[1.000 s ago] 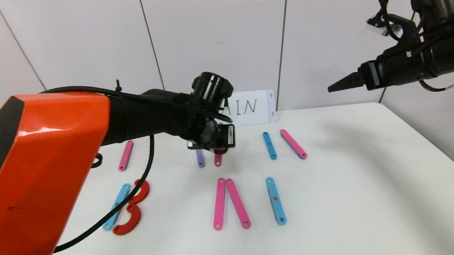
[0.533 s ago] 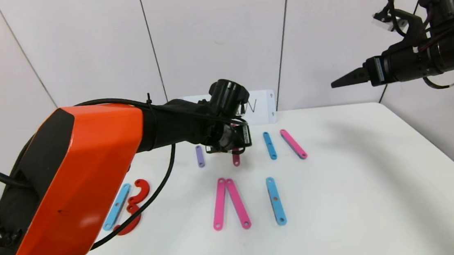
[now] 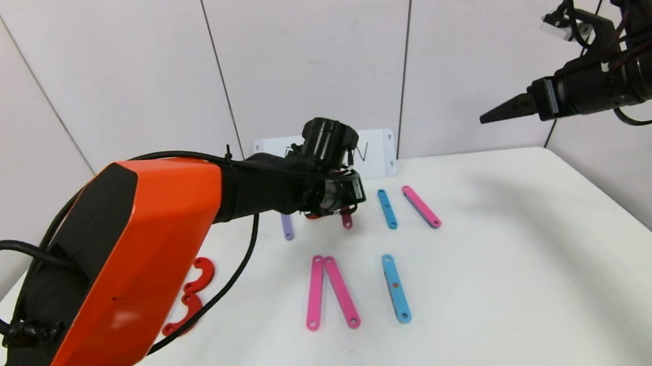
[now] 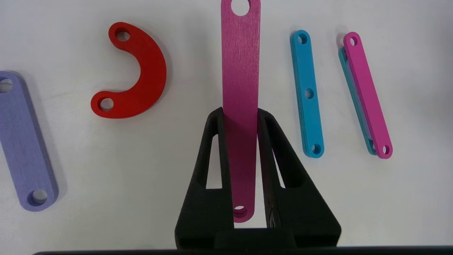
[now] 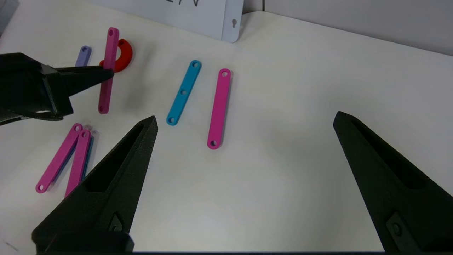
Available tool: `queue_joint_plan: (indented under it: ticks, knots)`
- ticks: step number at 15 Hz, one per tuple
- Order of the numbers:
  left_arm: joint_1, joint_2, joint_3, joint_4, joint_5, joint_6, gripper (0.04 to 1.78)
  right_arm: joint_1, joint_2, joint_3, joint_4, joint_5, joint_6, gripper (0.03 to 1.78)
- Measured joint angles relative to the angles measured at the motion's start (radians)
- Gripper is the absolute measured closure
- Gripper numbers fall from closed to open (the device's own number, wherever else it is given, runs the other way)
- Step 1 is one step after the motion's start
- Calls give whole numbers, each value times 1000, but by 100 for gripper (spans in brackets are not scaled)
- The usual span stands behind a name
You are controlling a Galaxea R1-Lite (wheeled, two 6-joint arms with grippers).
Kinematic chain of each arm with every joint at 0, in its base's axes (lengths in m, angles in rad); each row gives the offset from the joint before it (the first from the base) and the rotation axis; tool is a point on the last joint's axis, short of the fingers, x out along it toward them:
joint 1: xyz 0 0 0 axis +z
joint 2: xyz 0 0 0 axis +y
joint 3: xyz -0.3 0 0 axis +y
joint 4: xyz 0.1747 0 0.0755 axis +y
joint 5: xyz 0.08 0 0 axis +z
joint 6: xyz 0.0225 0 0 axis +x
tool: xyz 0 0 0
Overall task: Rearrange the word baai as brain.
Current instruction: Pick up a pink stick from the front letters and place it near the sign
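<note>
My left gripper (image 4: 240, 111) is shut on a pink strip (image 4: 240, 63), which runs lengthwise between its jaws and sticks out ahead. It is over the far middle of the table (image 3: 516, 261), its lower end (image 3: 347, 222) showing below the gripper (image 3: 334, 204). Beside it lie a red curve (image 4: 138, 74) and a purple strip (image 4: 24, 141) on one side, and a blue strip (image 4: 307, 94) on the other. Nearer me are two pink strips in a V (image 3: 328, 292), a blue strip (image 3: 396, 289) and two red curves (image 3: 194, 292). My right gripper (image 3: 491, 115) hangs open high at the right.
A white card (image 3: 373, 154) with handwritten letters leans on the back wall. A pink strip lying on a blue one (image 4: 366, 94) sits right of the far blue strip. My orange left arm (image 3: 132, 265) hides the near left of the table.
My left gripper has carried the pink strip to the right, away from the purple strip and toward the far blue strip. The right arm has drifted slightly up and to the right.
</note>
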Motion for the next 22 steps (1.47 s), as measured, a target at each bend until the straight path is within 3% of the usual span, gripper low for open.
queue_joint_plan:
  ticks: [6, 9, 16, 22]
  knots:
    - [-14, 37, -1, -21, -12, 100, 155, -4, -10, -5, 11, 3, 0, 7]
    - [-15, 40, 6, -17, -110, 168, 155, -4, -15, -5, 13, 3, -1, 7]
    - [3, 35, 41, -6, -239, 467, 155, -6, -23, -6, 15, 4, -1, 7]
    - [5, 39, 33, -3, -261, 572, 155, -6, -23, -4, 15, 3, -1, 7]
